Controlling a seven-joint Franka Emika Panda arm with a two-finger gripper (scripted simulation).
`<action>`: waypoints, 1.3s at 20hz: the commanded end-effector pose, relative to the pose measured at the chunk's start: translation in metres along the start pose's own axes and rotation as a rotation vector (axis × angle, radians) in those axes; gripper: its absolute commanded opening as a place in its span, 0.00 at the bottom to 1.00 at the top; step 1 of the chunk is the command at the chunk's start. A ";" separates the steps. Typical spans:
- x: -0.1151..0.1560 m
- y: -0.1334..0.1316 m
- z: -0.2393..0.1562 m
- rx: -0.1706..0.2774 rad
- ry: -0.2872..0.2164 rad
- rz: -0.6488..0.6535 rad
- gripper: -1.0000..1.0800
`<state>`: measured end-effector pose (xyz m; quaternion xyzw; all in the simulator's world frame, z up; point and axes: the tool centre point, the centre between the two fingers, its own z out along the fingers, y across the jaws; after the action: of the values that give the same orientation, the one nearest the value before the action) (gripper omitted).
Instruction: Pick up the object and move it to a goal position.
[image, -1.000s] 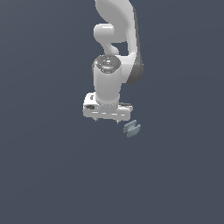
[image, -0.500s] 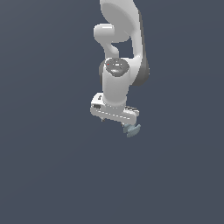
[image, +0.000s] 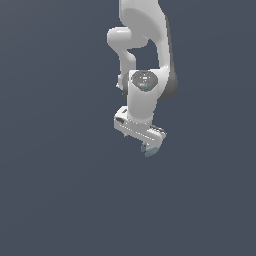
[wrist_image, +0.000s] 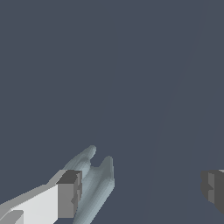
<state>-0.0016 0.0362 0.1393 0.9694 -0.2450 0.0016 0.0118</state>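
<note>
The object (image: 150, 150) is a small pale grey-blue lumpy block with a notch in its middle, lying on the dark floor. In the exterior view my white gripper (image: 144, 142) hangs right over it, and much of the block, its left and lower part, peeks out below the hand. The wrist view shows the object (wrist_image: 95, 183) between my fingers, lying right beside one dark fingertip (wrist_image: 70, 192); whether they touch I cannot tell. The other fingertip (wrist_image: 213, 189) stands far off it. The gripper (wrist_image: 142, 191) is open, with a wide gap.
The white arm (image: 145, 55) rises behind the hand toward the top of the exterior view. The ground around is a plain dark grey-blue surface (image: 60, 190).
The hand has swung toward the exterior view's right and come down over the object, which before lay off to the side of the fingers. The block has stayed in place.
</note>
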 end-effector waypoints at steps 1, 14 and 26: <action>-0.005 -0.007 0.003 0.003 -0.001 0.059 0.96; -0.031 -0.039 0.018 0.013 -0.009 0.356 0.96; -0.048 -0.058 0.028 0.018 -0.014 0.554 0.96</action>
<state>-0.0160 0.1079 0.1107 0.8703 -0.4925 0.0002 0.0008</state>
